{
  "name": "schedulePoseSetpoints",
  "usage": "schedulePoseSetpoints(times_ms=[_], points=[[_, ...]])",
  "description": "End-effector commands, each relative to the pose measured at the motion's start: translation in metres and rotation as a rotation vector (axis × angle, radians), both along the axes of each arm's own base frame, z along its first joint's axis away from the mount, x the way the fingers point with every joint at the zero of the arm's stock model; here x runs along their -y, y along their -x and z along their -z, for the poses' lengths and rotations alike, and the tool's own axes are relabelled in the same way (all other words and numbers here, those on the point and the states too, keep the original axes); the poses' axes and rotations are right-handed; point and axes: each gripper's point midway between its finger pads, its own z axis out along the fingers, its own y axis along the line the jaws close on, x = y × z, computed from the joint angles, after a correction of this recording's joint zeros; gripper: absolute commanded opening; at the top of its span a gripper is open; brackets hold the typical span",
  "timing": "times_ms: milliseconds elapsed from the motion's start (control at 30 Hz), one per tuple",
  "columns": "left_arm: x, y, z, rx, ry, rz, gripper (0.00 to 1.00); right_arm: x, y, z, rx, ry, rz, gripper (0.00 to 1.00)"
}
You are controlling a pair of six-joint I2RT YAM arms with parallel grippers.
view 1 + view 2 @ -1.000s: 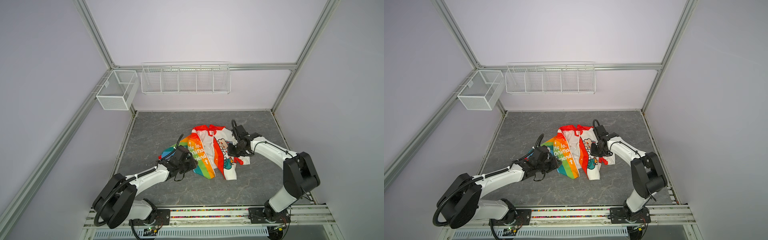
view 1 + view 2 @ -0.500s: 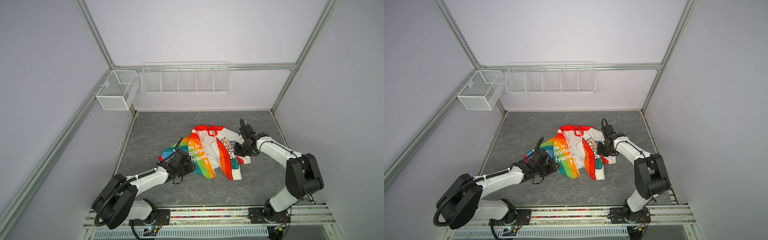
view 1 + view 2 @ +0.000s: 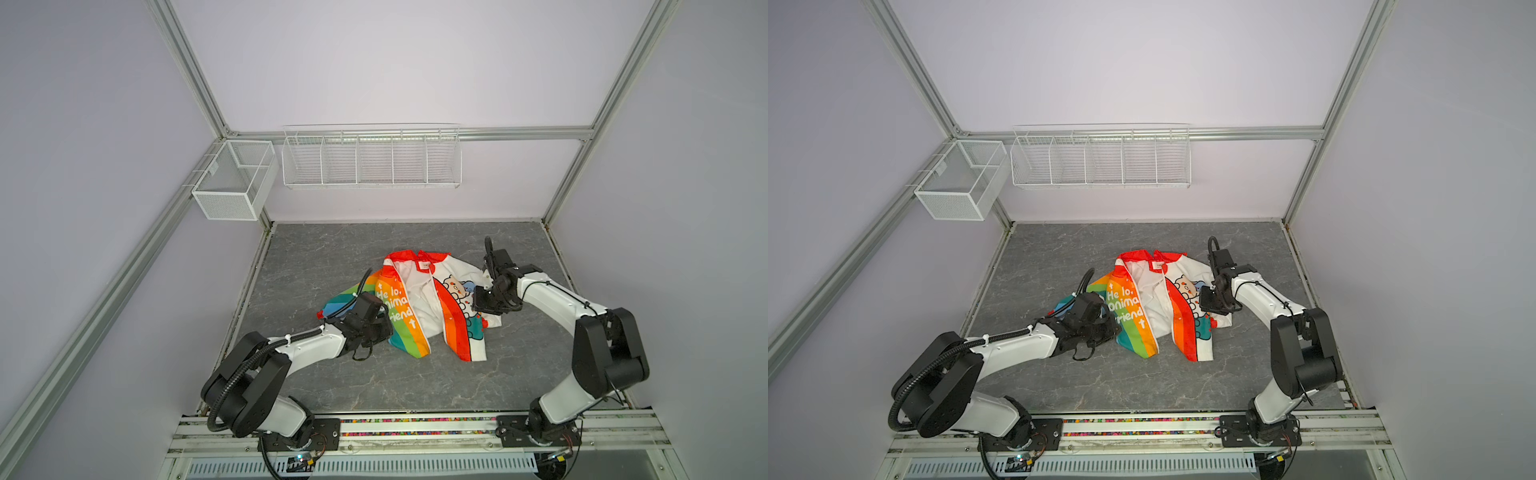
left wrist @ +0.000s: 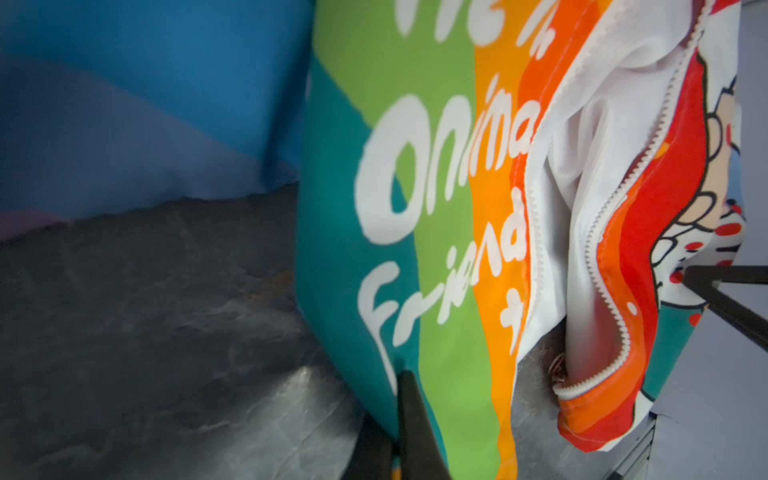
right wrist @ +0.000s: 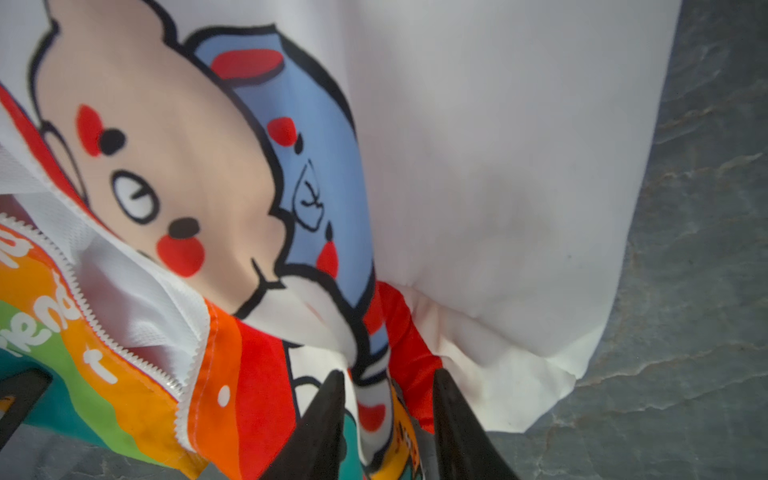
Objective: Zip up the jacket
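The jacket (image 3: 419, 307) (image 3: 1154, 307) lies open on the grey tabletop, rainbow stripes and white lettering on its left panel, bear print on its right. White zipper teeth (image 4: 611, 232) (image 5: 83, 299) run along both open edges, white lining between them. My left gripper (image 3: 380, 328) (image 3: 1111, 328) (image 4: 395, 399) is shut on the teal outer edge of the left panel. At the right panel's edge my right gripper (image 3: 478, 305) (image 3: 1204, 301) (image 5: 388, 382) stands open, a loose fold of printed fabric between its fingers.
A long white wire basket (image 3: 370, 156) hangs on the back wall and a mesh box (image 3: 232, 183) on the left frame post. The arms' base rail (image 3: 415, 428) runs along the front. Grey tabletop (image 3: 332, 257) surrounds the jacket.
My left gripper has shut on the jacket's left panel. The right gripper drew the right panel outward to the right and has opened.
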Motion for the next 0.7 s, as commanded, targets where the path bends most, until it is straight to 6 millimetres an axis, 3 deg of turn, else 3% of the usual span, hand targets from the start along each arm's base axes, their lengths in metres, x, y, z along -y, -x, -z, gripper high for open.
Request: schedulePoseSetpoints(times_ms=[0, 167, 367, 667], points=[[0.005, -0.009, -0.015, 0.039, -0.001, 0.005, 0.0, 0.005, 0.007, -0.023, 0.04, 0.031, -0.013, 0.51], [0.0, -0.012, -0.022, 0.055, -0.026, 0.004, 0.0, -0.008, 0.023, -0.037, 0.061, 0.051, -0.074, 0.65], [-0.014, -0.018, -0.031, 0.067, -0.055, -0.014, 0.0, -0.022, 0.045, -0.026, 0.031, 0.042, -0.104, 0.72], [-0.066, -0.026, -0.053, 0.098, -0.164, -0.093, 0.0, -0.047, 0.065, -0.001, -0.031, -0.074, -0.106, 0.72]])
